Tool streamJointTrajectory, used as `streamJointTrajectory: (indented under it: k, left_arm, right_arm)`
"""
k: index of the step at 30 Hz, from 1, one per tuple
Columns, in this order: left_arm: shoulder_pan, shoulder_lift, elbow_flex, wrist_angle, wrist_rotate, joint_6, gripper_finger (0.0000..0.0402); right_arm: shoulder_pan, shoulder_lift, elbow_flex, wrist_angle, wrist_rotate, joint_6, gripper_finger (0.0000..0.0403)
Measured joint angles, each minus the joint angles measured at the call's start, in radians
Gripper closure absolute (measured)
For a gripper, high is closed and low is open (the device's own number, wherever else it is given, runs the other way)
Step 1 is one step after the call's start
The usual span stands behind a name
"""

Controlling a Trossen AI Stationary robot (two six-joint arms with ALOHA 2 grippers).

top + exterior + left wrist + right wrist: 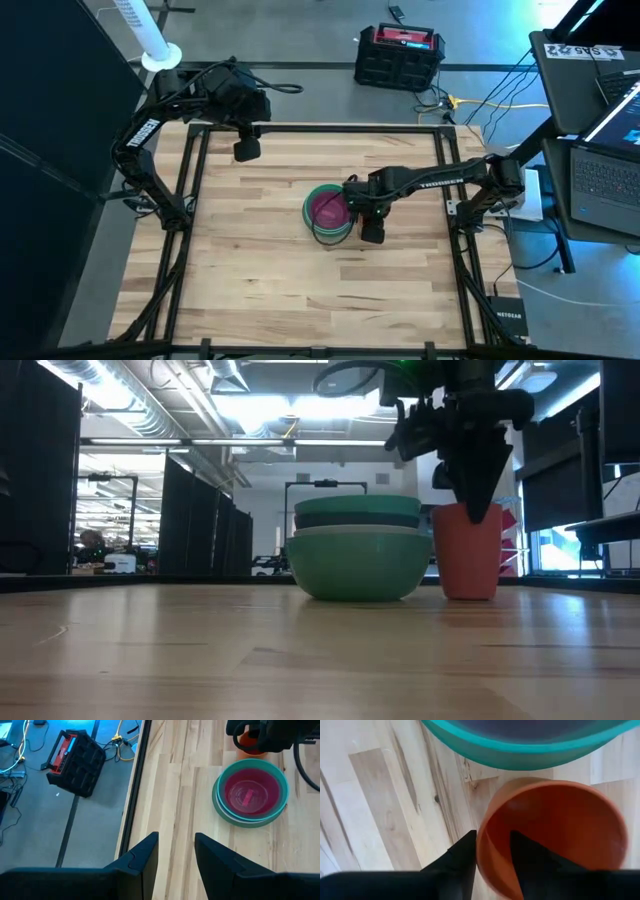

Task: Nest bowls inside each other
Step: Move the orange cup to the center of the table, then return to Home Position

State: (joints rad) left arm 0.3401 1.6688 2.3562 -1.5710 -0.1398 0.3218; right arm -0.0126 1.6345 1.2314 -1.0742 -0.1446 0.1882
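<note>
Orange plastic cup point(555, 835) sits right under the right gripper point(492, 857), its rim between the parted fingers, one inside, one outside, not clamped. Just beside it stands the nested stack of round plastic bowls point(328, 213), magenta-pink one innermost. Left gripper point(246, 149) hangs apart, fingers parted, empty.

Overhead, tabletop-level, two wrist views; shared bowls point(328, 212).
</note>
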Motion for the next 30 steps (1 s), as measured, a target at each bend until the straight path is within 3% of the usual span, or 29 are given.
streamJointTrajectory:
  k: [10,17,20,23,25,30]
  left_arm:
    - [0.000,0.000,0.000,0.000,0.000,0.000,0.0296]
    - [0.005,-0.007,-0.001,0.000,0.000,0.016,0.0382]
    - [0.026,-0.041,-0.002,0.003,0.020,0.032,0.0398]
    - [0.100,-0.115,-0.002,0.005,0.134,0.024,0.0401]
    - [0.164,-0.172,-0.003,0.007,0.252,0.017,0.0401]
    - [0.259,-0.303,-0.096,0.096,0.426,-0.059,0.0401]
  right_arm:
    - [0.000,-0.087,0.033,-0.087,-0.012,0.017,0.0295]
    - [-0.001,-0.236,0.170,-0.143,0.097,0.048,0.0296]
    - [-0.001,-0.331,0.227,-0.149,0.159,0.080,0.0327]
    - [-0.001,-0.455,0.269,-0.145,0.249,0.128,0.0387]
    - [-0.001,-0.561,0.274,-0.129,0.298,0.146,0.0394]
    - [-0.001,-0.842,0.230,-0.053,0.354,0.142,0.0397]
